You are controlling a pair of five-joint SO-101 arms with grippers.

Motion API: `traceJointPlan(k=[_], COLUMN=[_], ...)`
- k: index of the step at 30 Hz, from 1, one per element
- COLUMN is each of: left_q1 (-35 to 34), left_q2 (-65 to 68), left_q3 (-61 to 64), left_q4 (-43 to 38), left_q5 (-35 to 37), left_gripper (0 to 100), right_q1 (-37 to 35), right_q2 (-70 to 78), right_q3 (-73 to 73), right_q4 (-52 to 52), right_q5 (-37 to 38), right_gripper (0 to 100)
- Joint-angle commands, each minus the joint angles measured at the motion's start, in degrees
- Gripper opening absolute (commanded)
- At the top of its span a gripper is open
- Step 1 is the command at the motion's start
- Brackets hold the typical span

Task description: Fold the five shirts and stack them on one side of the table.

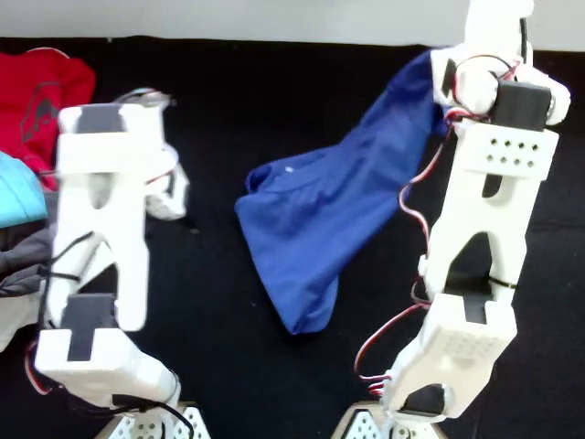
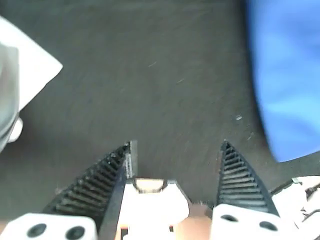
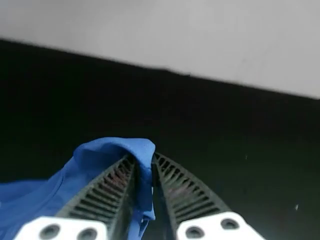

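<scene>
Right gripper [image 3: 144, 159] clamps the shirt [image 1: 320, 215], limp and light, perhaps by its hem; left gripper [image 2: 176, 146], beside the shirt, gapes empty: take a corner.

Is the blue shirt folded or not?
Not folded: the right gripper holds one corner of the blue shirt up, and the rest hangs crumpled to the table.

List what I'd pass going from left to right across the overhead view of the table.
light blue shirt → left arm → blue shirt → right arm
</scene>
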Motion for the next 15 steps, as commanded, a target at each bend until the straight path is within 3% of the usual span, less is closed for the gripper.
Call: traceJointPlan(k=[1,3,9,15], left_q1=[5.8,8.6,13.8,17.9], left_q2=[-2.2,-0.9,9.6,17.2], left_q3=[-0.2,-0.3,-0.9,-0.9], left_q4=[-6.7,-9.8,-16.7,-20.1], left_q5=[0.5,0.6,7.0,8.5], left_gripper=[26,26,26,26], right_q1=[0.8,1.6,9.2,15.5], right_q2=[-0.9,-2.1,-7.5,-20.9], right_q3=[-2.6,-1.9,2.8,23.2], right_q4=[12.0,16.4,16.0,16.0], right_q5=[0.7,0.7,0.7,0.8], right_gripper=[0.6,0.6,0.6,0.6])
